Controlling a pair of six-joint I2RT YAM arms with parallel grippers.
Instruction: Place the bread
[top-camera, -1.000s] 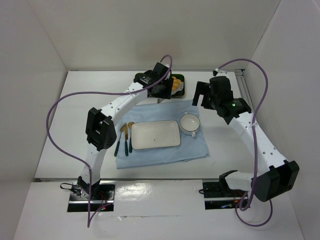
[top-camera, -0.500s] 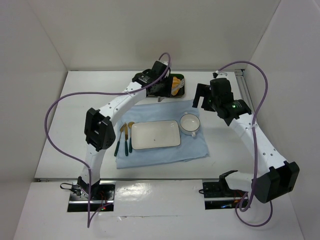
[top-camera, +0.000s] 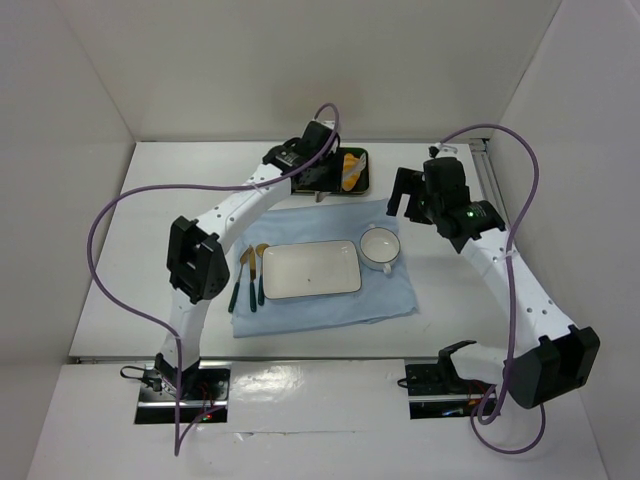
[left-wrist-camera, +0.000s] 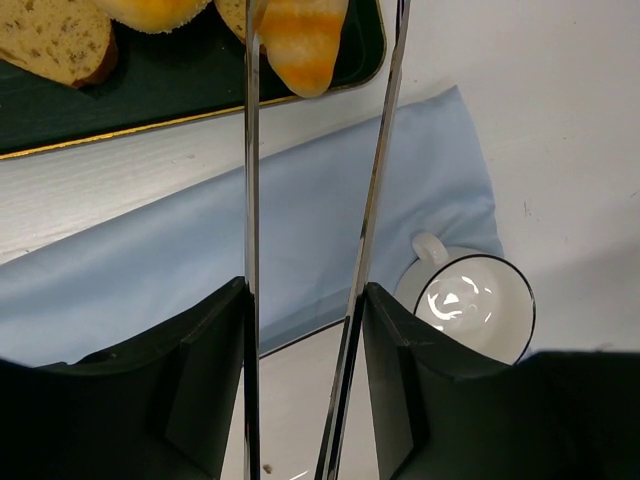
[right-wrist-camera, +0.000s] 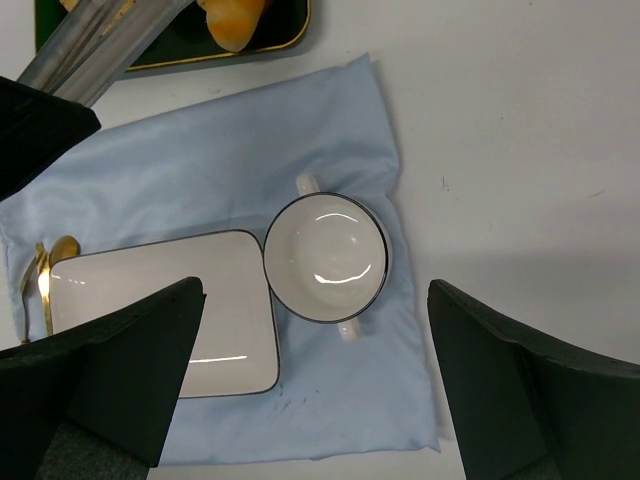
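My left gripper (left-wrist-camera: 305, 300) holds long metal tongs (left-wrist-camera: 372, 200) over the bread on the dark tray. My right gripper (right-wrist-camera: 312, 300) hangs spread wide over the white cup (right-wrist-camera: 325, 255).

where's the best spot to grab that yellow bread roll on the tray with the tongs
Across its plump middle, one blade on each long side. The bread lies oblong, one end by the near rim of the green tray. So come from above, in line with its length, as the tongs in the left gripper are aimed.

A robot lab booth — white walls (top-camera: 320, 60) around a white table (top-camera: 200, 165).
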